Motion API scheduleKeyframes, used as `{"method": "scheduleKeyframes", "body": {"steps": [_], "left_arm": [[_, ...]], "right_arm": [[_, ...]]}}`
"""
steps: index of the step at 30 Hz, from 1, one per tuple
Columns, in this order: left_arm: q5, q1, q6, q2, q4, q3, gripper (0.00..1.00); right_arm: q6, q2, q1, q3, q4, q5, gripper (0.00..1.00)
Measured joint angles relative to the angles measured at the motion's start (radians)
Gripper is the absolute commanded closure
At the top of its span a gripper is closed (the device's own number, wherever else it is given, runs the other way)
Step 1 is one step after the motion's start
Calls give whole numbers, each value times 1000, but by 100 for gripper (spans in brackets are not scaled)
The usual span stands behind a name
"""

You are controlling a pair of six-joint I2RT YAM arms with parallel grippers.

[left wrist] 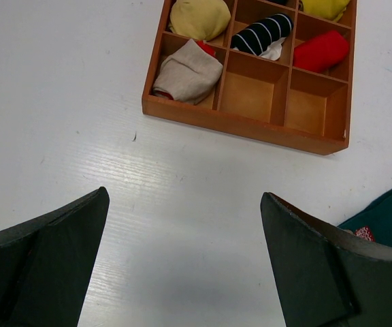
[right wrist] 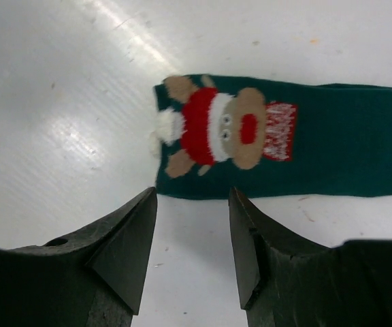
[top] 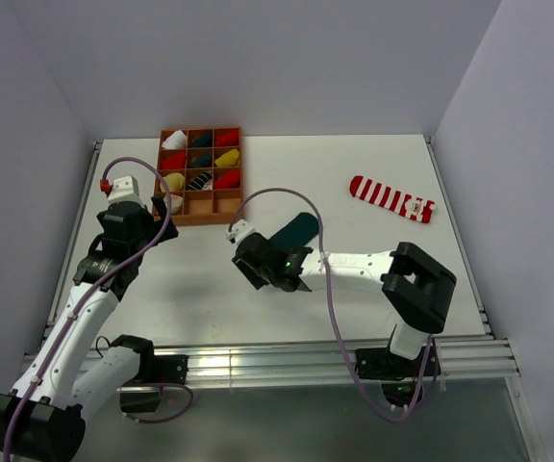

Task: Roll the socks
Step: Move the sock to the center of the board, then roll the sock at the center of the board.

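Note:
A dark green sock (right wrist: 332,146) with a bear figure lies flat on the white table (top: 200,279), also seen in the top view (top: 296,231) and the left wrist view (left wrist: 386,218). My right gripper (right wrist: 192,197) hovers just short of its long edge near the figure end; its jaws are open with bare table between them. The red-and-white striped sock (top: 392,199) lies flat at the far right. A beige sock (left wrist: 188,71) sits bundled in the near-left compartment of the wooden tray (left wrist: 243,122). My left gripper (left wrist: 184,197) is wide open over bare table in front of the tray.
The tray (top: 200,218) holds rolled bundles: yellow (left wrist: 199,17), dark striped (left wrist: 260,34), red (left wrist: 322,49). Two near compartments (left wrist: 254,88) hold nothing. Walls close in the table at the back and sides. The right arm (top: 354,269) reaches left across the table's front.

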Motion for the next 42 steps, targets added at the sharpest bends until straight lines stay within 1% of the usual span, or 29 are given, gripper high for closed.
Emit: {"method": "scheduleKeyframes", "body": {"steps": [8, 14, 22, 32, 36, 38, 41, 42], "left_arm": [[1, 2, 0, 0, 0, 0, 2], [2, 4, 0, 0, 0, 0, 2], [2, 4, 0, 0, 0, 0, 2], [2, 4, 0, 0, 0, 0, 2], [2, 4, 0, 0, 0, 0, 2], [2, 4, 0, 0, 0, 0, 2], [2, 4, 0, 0, 0, 0, 2], [2, 4, 0, 0, 0, 0, 2]], "right_arm": [[-41, 96, 78, 3, 21, 28, 46], [-68, 141, 82, 6, 30, 77, 46], [-108, 159, 88, 20, 43, 114, 46], [-145, 198, 97, 56, 51, 149, 49], [-153, 210, 101, 65, 51, 163, 60], [-152, 216, 104, 71, 44, 167, 63], [-151, 236, 104, 91, 31, 185, 76], [-147, 242, 106, 96, 27, 192, 82]]}}
